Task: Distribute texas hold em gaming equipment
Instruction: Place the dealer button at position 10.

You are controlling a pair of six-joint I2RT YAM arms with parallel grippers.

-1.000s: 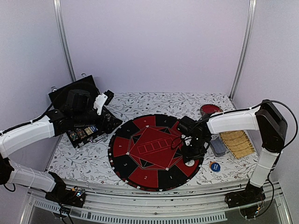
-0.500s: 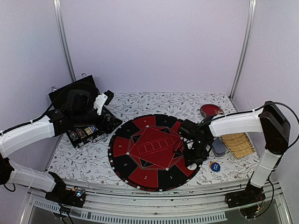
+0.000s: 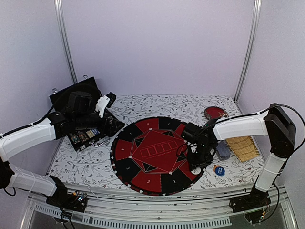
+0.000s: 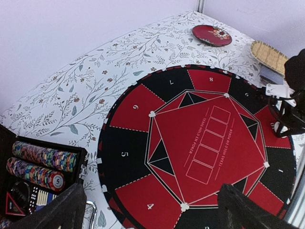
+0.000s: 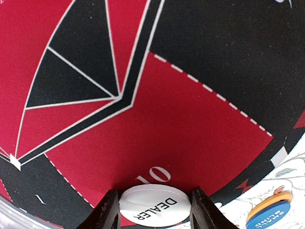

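The right hand [image 5: 152, 212] is low over the near right part of the round red and black felt [image 3: 143, 157]. It is clenched on the white dealer button [image 5: 151, 206]. Its two fingers [image 5: 108, 213] press the disc's opposite edges, and the word DEALER faces up. The button sits over the red segment marked 10. Whether it rests on the felt or hangs just above it cannot be told.

Just off this hand's right side, past the felt's rim on the flowered tabletop [image 3: 157, 104], lies the blue button [image 5: 268, 218] lettered SMALL BLIND. The orange button [image 5: 273, 197] touches it on its far edge.

Beyond the hand and to its right is the deck of cards [image 3: 222, 150], grey-blue and partly behind the arm. The straw mat [image 3: 242, 147] lies just beside the deck, farther right. Farther back again, well apart from the hand, is the red plate [image 3: 215, 112].

The left hand [image 4: 152, 202] hangs at the far left of the tabletop with its fingers spread wide, released and empty. In its own view the felt lies ahead of it. To the left of its fingers an open black case [image 3: 78, 102] holds the poker chips [image 4: 43, 162], striped and laid on edge in two rows.
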